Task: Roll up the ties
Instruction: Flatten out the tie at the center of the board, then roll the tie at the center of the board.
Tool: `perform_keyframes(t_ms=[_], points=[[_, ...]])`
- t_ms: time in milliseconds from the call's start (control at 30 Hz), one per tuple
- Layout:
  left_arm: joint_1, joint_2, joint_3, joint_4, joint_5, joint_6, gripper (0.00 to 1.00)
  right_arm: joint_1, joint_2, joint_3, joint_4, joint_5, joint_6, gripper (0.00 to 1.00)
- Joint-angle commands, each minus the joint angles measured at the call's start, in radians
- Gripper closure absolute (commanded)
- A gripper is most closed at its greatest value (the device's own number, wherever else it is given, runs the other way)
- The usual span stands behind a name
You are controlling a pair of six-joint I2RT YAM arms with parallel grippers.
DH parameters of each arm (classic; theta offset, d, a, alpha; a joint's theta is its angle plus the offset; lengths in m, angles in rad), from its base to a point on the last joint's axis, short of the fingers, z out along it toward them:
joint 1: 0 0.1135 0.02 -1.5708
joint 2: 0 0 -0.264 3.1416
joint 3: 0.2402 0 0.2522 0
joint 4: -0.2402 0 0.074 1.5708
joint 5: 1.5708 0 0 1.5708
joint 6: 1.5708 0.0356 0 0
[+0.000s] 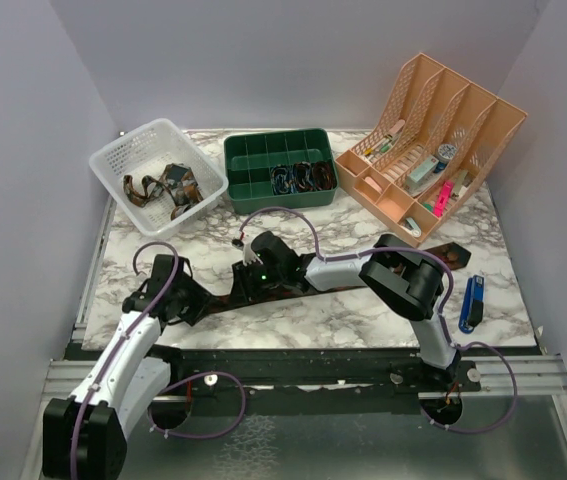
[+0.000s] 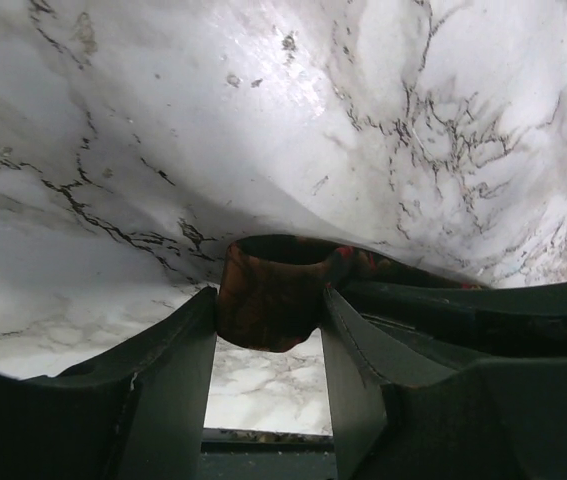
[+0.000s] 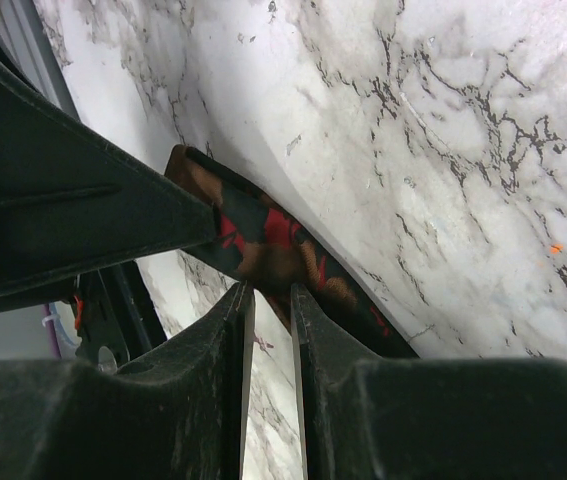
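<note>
Your tie (image 1: pixel 283 293) lies flat on the table (image 1: pixel 363 320), near the front edge. Its long axis runs left to right, angling slightly away from you toward the right. The far end shows past the right arm's elbow. The near end is curled up into a small loop, and that loop sits right between the tips of the left gripper (image 2: pixel 268 300).

In the left wrist view, the fingers (image 2: pixel 178 370) stand partway apart with the loop filling the gap. Both inner faces lie against its edges, so it reads as a hold on the tie across its width. From those fingers, the whole uncurled length runs off to your right.

The right gripper (image 3: pixel 270 290) is just beside the left one, a little further along the same strip. Its fingers (image 3: pixel 231 340) are nearly together, with only a thin slit between them and the tips on the fabric. You cannot tell from here whether they pinch the tie or merely press it to the table.

The roll has barely begun, by my reading. The coming move depends on that axis, since the loop has to travel rightward along the strip. Your left arm is nearer the curled end, and the right gripper sits in its path.

More ties wait in the basket (image 1: pixel 113 160) at the back left, and rolled ones sit in the tray (image 1: pixel 253 150) beside it.
</note>
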Motion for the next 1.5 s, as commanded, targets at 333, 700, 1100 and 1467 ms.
perform_keyframes(t_ms=[333, 700, 1100, 1467], points=[[-0.009, -0.084, -0.076, 0.010, -0.173, -0.111, 0.57, -0.004, -0.047, -0.048, -0.009, -0.027, -0.031, 0.72], [-0.009, -0.185, -0.120, 0.049, -0.151, -0.097, 0.84, -0.004, -0.129, 0.024, -0.102, 0.002, -0.057, 0.62], [-0.009, -0.317, -0.169, 0.119, -0.136, -0.046, 0.86, -0.005, -0.035, 0.090, -0.238, 0.055, -0.039, 0.66], [-0.008, -0.340, -0.133, 0.170, -0.231, 0.054, 1.00, -0.005, -0.118, 0.114, -0.444, 0.266, -0.132, 0.72]])
